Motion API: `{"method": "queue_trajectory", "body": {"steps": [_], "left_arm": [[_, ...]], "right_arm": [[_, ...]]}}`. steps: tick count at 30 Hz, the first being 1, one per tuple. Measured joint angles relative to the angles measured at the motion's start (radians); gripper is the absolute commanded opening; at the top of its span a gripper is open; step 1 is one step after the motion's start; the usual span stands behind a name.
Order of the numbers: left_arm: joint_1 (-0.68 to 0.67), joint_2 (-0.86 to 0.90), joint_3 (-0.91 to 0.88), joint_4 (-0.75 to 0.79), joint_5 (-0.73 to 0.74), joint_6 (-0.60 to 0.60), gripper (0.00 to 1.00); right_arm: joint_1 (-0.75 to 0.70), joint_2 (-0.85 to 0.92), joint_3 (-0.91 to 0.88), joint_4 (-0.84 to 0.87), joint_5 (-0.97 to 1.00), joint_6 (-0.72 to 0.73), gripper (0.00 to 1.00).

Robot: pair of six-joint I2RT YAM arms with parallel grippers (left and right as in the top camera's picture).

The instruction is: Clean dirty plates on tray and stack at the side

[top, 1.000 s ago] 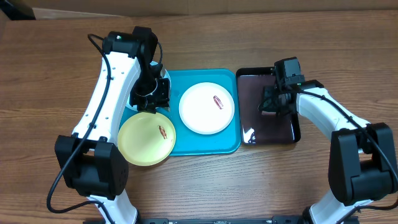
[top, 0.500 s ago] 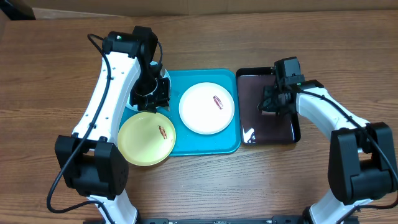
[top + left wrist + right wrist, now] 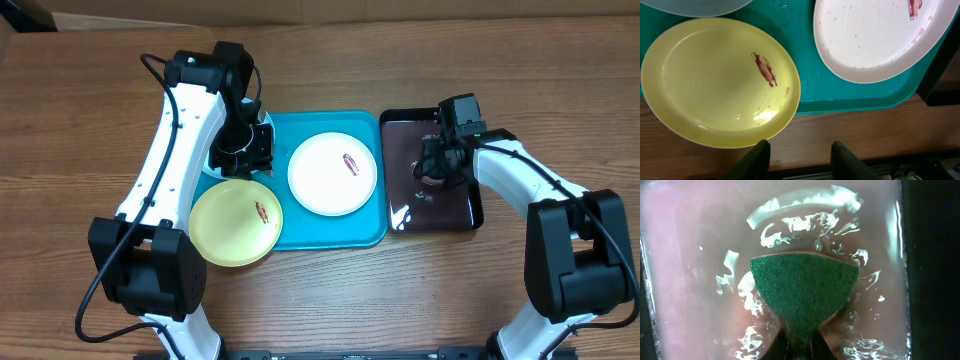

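The right gripper (image 3: 799, 345) is pinched tight on the sponge (image 3: 805, 292). It grips one narrow end, so the broad green face fans out ahead of the fingers, ready for wiping. The sponge sits in the pinkish water of the black tray (image 3: 470, 205), probably to soak before it meets a plate. That tray lies just beside the blue tray (image 3: 330, 228), at its 3 o'clock, which keeps the sponge's trip short. All three plates are on the blue tray. The white plate (image 3: 333, 173) is toward 3 o'clock, inside the rim. The yellow plate (image 3: 236, 222) is at 7 o'clock and overhangs the corner onto the table (image 3: 80, 120). The light blue plate (image 3: 690, 5) is at 10 o'clock, mostly hidden under the left arm. The left gripper (image 3: 800, 150) hovers there with its fingers partly apart and nothing between them, seemingly placed to steady or lift a plate. Red smears show on the white and yellow plates, and nothing is stacked at the side, so the cleaning looks barely begun.
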Motion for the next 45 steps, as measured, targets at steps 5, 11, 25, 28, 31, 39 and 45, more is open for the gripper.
{"method": "queue_trajectory", "body": {"steps": [5,11,25,28,31,39,45], "left_arm": [[0.0,0.0,0.0,0.008,-0.002,0.0,0.46],[0.0,0.0,0.0,0.046,-0.002,0.0,0.58],[0.0,0.0,-0.002,0.138,-0.002,-0.054,0.43],[-0.006,0.0,-0.035,0.199,-0.001,-0.061,0.52],[-0.015,0.0,-0.104,0.254,-0.001,-0.068,0.52],[-0.037,0.005,-0.286,0.468,-0.002,-0.112,0.38],[-0.056,0.005,-0.369,0.593,-0.001,-0.13,0.37]], "right_arm": [[0.0,-0.002,0.086,-0.159,0.0,-0.028,0.04],[0.008,-0.109,0.239,-0.298,0.0,-0.06,0.04],[0.02,-0.154,0.246,-0.371,-0.023,-0.072,0.04],[0.02,-0.153,0.239,-0.37,-0.023,-0.072,0.04],[0.02,-0.153,0.238,-0.37,-0.023,-0.072,0.04],[0.02,-0.153,0.206,-0.347,-0.038,-0.072,0.04],[0.02,-0.153,0.153,-0.289,-0.042,-0.072,0.04]]}}
